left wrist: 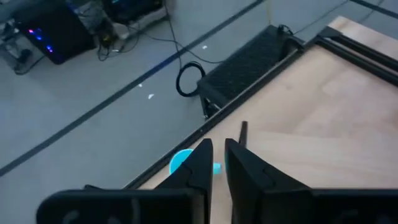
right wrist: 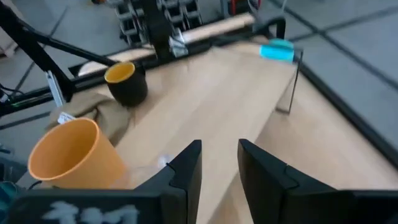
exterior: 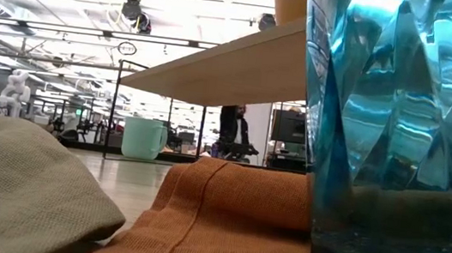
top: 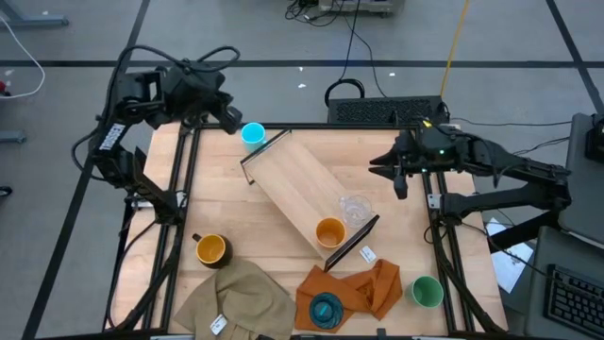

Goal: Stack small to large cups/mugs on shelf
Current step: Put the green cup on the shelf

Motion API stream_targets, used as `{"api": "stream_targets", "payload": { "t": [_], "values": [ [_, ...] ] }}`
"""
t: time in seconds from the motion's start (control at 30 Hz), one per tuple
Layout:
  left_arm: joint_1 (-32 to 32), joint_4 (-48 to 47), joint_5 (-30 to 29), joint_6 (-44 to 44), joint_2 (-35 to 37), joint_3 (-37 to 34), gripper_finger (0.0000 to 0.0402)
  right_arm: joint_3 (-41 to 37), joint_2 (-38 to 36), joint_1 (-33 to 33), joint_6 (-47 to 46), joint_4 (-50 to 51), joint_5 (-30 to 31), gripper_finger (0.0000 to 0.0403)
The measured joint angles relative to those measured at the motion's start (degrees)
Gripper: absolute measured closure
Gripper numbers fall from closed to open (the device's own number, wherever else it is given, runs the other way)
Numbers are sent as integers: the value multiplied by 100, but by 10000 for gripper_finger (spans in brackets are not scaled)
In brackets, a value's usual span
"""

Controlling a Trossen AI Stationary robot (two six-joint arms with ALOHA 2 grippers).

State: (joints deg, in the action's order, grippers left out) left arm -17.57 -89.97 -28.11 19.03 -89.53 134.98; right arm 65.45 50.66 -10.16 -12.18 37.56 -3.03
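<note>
The shelf (top: 307,194) lies slantwise across the table's middle, on its wire brackets. On its near end stand the orange cup (top: 329,231) and the clear tumbler (top: 356,208). The light-blue mug (top: 252,134) stands on the table at the shelf's far end. The dark mug (top: 210,248) is at the near left and the green cup (top: 427,291) at the near right. The teal cup (top: 326,309) stands on the orange cloth. My left gripper (top: 231,118) is shut, raised above the far-left corner beside the light-blue mug (left wrist: 180,160). My right gripper (right wrist: 219,152) is open and empty, raised at the right edge and facing the shelf.
A tan cloth (top: 236,297) and an orange cloth (top: 363,288) lie along the near edge. A keyboard (top: 387,110) sits off the near-right corner. Bare wood (top: 406,227) shows between the shelf and the table's right rail. In the low view the teal cup (exterior: 399,122) fills the right side.
</note>
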Motion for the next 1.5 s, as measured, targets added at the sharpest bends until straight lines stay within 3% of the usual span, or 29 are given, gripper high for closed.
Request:
{"api": "stream_targets", "payload": {
  "t": [0.17, 0.37, 0.67, 1.0, 1.5],
  "values": [
    [-167, -2, 271, -132, -1, 0, 360, 0, 84, 1, -293, 48, -78, 307],
    [-165, -2, 414, -133, -1, 0, 360, 0, -69, 38, -581, 149, -879, 307],
    [-163, -2, 737, -83, -1, 0, 360, 0, -403, 322, -1087, 859, -1081, 307],
    [-163, -2, 753, 129, -3, 0, 360, 0, -401, 1391, -1186, 1590, -1687, 300],
    [-160, 13, 1020, 706, -3, 0, 360, 0, -207, 2965, -2315, 2845, -2567, 226]
  ]
}}
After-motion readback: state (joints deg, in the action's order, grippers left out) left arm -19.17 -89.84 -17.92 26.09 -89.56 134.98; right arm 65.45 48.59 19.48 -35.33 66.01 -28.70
